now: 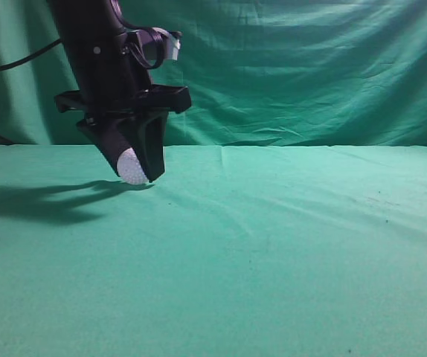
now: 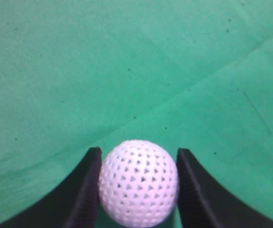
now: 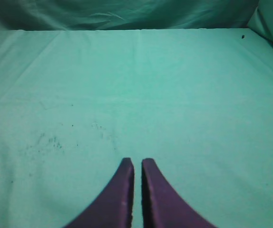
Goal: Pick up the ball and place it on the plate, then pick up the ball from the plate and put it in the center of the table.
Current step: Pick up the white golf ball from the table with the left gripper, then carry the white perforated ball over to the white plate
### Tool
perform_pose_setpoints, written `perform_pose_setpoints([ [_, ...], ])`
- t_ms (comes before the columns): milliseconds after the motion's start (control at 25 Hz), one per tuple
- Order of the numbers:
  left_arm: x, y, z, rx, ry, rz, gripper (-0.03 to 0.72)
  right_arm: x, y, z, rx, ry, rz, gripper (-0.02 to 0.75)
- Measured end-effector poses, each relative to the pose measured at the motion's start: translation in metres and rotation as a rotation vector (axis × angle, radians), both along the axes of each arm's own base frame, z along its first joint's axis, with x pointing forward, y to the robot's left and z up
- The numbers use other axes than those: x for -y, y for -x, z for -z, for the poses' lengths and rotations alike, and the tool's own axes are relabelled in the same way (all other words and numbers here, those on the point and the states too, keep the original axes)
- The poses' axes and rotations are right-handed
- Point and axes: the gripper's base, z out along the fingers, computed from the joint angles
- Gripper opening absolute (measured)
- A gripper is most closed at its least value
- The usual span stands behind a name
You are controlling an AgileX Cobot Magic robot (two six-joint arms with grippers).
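Nearest the exterior camera, bare green surface fills the whole foreground, slightly wrinkled and carrying nothing. Further back and to the left, the left end effector hangs tilted with its tips just above the cloth, gripping the ball, which appears clear of the surface, though only just. From the left wrist, the ball sits squarely between the two dark fingers, touching both (a round thing, so no long axis to align). That is the relation the coming move turns on: the ball lies inside the left end effector, and the right arm does not appear in the exterior view at all. The right end effector has its tips nearly together and holds nothing. Behind everything hangs the draped backdrop.

Count: one ball, two end effectors, and no plate in any view, so I cannot tell where the ball should go.
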Motion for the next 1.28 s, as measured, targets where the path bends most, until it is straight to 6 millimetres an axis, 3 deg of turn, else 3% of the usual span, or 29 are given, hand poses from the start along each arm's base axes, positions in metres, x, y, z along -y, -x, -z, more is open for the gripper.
perform_pose_setpoints([
  [320, -0.002, 0.003, -0.006, -0.014, -0.007, 0.002, 0.3, 0.0, 0.0, 0.0, 0.0, 0.0, 0.0, 0.051],
  [440, -0.004, 0.009, -0.026, -0.001, 0.002, 0.004, 0.3, 0.0, 0.0, 0.0, 0.0, 0.0, 0.0, 0.051],
  [640, -0.014, 0.027, -0.076, 0.033, 0.017, 0.011, 0.3, 0.0, 0.0, 0.0, 0.0, 0.0, 0.0, 0.051],
  [960, -0.047, 0.061, -0.143, 0.116, -0.073, -0.069, 0.3, 0.0, 0.0, 0.0, 0.001, 0.011, 0.001, 0.051],
  [1120, -0.065, 0.072, -0.161, 0.156, -0.171, -0.117, 0.3, 0.001, -0.002, -0.006, 0.072, 0.04, 0.0, 0.051],
  [1280, -0.078, 0.076, -0.165, 0.131, -0.189, -0.162, 0.3, -0.001, -0.004, -0.026, 0.295, -0.005, -0.008, 0.051],
])
